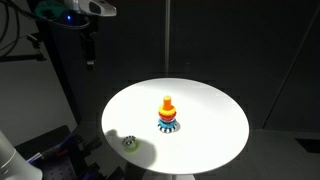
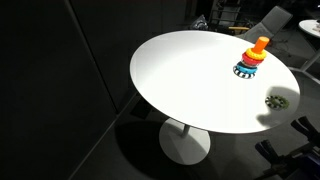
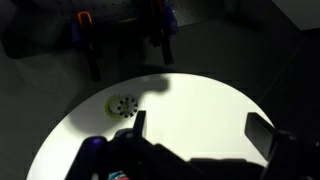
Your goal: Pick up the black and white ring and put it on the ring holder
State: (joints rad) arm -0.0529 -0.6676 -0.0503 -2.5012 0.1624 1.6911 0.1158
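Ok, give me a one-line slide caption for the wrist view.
Open gripper above round white table, small black and white ring lying near its edge.

You had the gripper (image 3: 200, 128) hanging high and pointing down; its jaws stood wide apart, holding nothing; in the wrist view both dark fingers (image 3: 262, 135) reached in from the bottom edge; in an exterior view the wrist (image 1: 88, 22) sat near the upper left corner, a blue light (image 1: 70, 15) glowing on it.

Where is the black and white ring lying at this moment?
In both exterior views the black and white ring lies on the white table near its edge, apart from the ring holder.
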